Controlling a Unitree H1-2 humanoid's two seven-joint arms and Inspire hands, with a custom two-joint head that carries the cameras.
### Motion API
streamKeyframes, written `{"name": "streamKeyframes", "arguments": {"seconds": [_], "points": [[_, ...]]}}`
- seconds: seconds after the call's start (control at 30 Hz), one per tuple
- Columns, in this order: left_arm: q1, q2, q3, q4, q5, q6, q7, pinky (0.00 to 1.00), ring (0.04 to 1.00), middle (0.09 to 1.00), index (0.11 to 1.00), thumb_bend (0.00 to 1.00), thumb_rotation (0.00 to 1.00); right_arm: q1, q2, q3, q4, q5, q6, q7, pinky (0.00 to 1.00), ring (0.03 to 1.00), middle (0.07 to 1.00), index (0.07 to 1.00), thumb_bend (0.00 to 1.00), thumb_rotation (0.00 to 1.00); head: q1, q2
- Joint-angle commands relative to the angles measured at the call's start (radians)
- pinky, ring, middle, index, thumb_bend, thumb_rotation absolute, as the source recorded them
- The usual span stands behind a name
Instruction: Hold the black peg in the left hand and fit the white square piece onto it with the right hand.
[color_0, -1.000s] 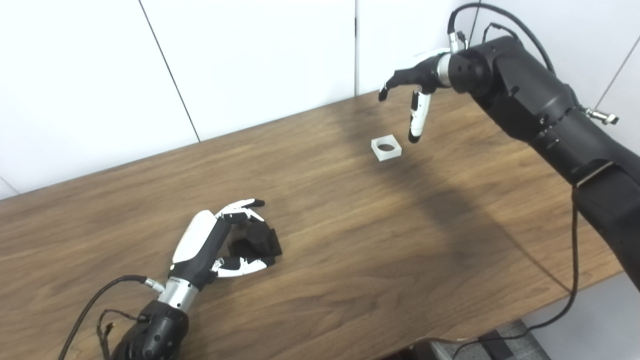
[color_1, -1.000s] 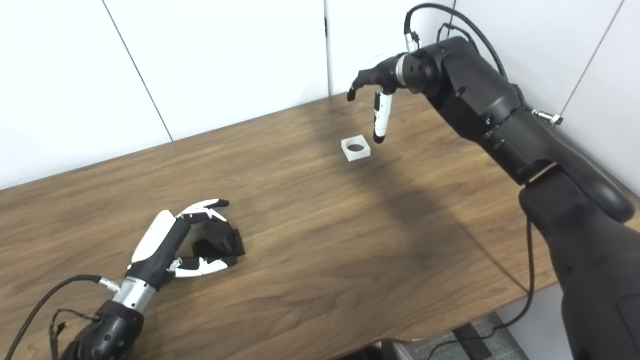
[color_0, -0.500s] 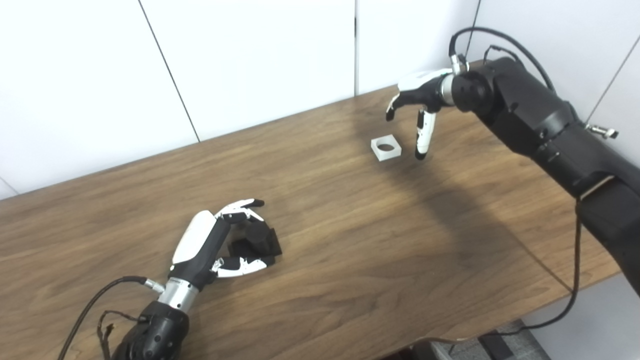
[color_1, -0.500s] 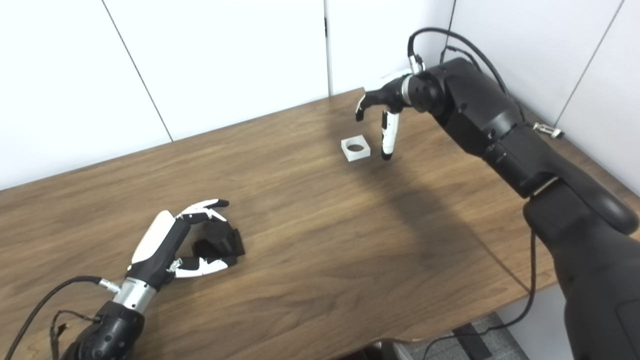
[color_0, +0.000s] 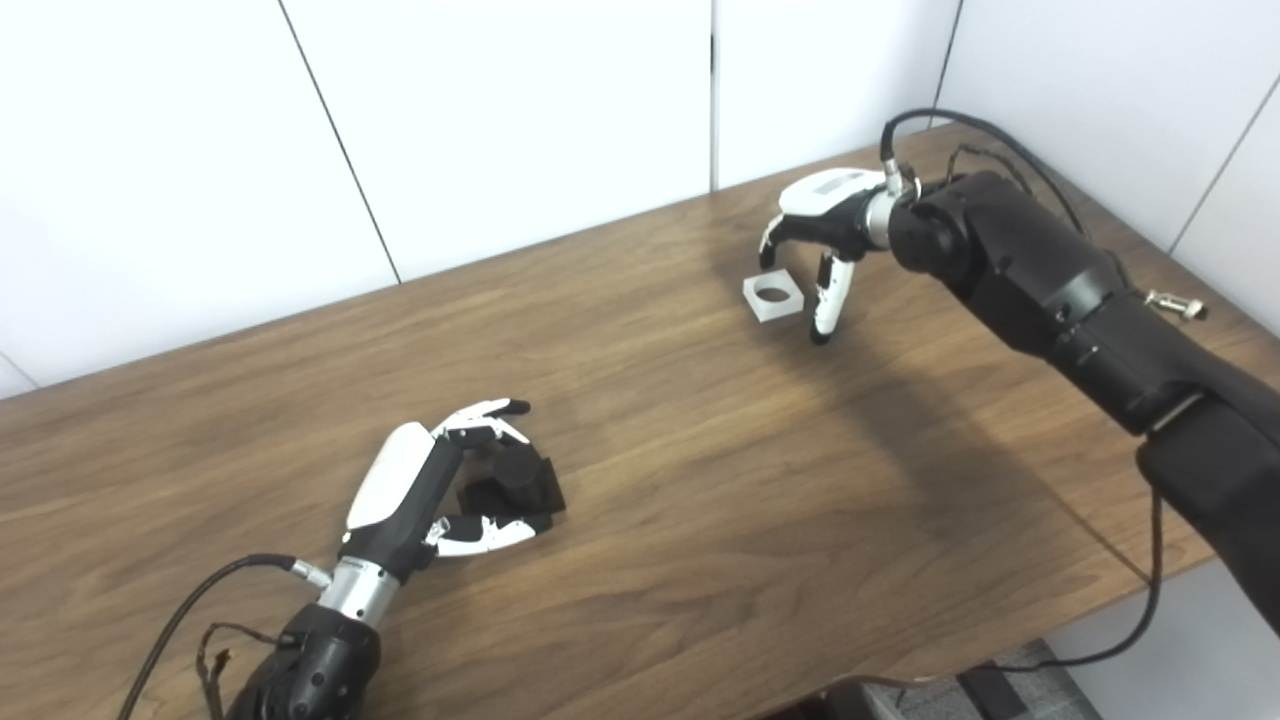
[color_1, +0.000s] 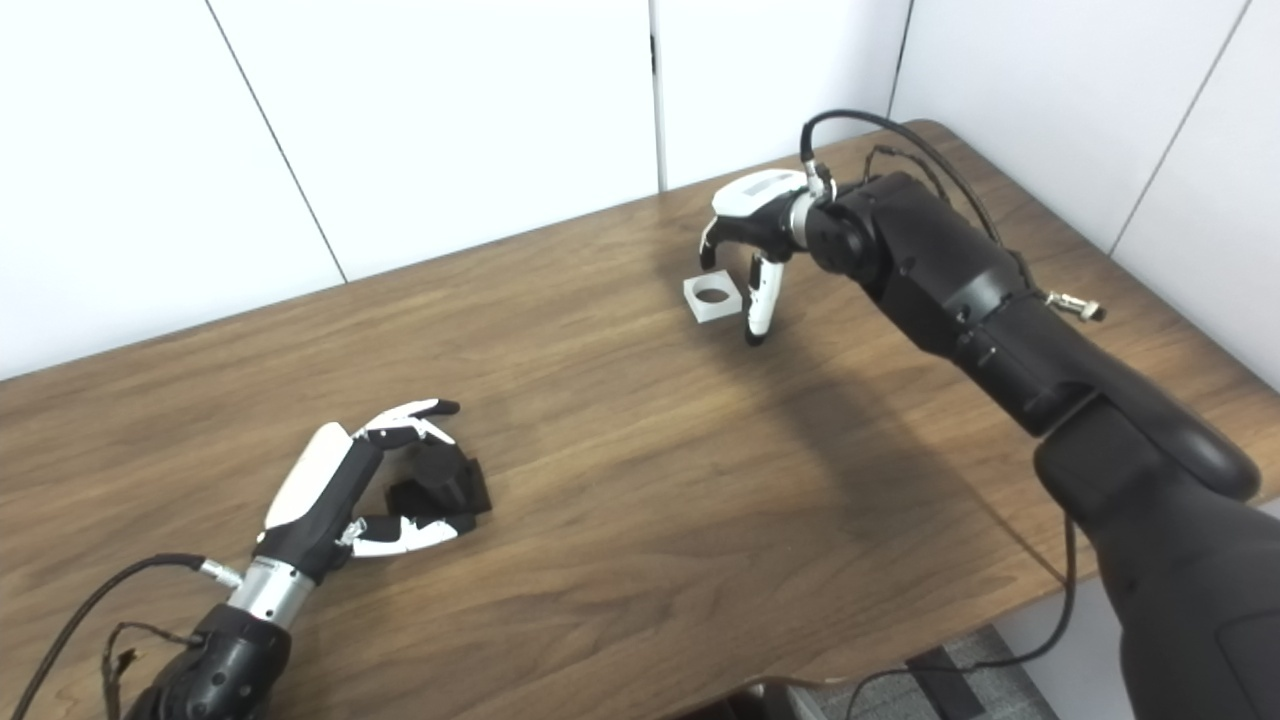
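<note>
Black peg (color_0: 515, 482), white square piece (color_0: 773, 298), brown wood-grain table (color_0: 700, 500)

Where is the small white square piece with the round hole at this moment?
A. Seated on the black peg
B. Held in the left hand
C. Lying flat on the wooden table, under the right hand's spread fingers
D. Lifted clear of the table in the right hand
C: the small white square piece with the round hole lies flat on the wooden table, with the right hand open above it, fingers down beside it, not closed.
</note>
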Motion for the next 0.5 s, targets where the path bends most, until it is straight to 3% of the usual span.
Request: {"name": "streamKeyframes", "arguments": {"seconds": [0.0, 0.47], "points": [[0.019, 0.017, -0.008, 0.006, 0.019, 0.044, -0.038, 0.75, 0.87, 0.839, 0.49, 0.52, 0.07, -0.048, -0.01, -0.019, -0.003, -0.008, -0.019, -0.043, 1.0, 0.966, 0.926, 0.803, 0.88, 0.27, -0.001, 0.001], [0.026, 0.021, -0.009, -0.013, 0.019, 0.059, -0.04, 0.74, 0.866, 0.838, 0.49, 0.52, 0.07, -0.034, 0.012, -0.017, 0.04, -0.006, -0.016, -0.075, 0.97, 0.941, 0.906, 0.787, 0.86, 0.26, 0.01, 0.013]]}}
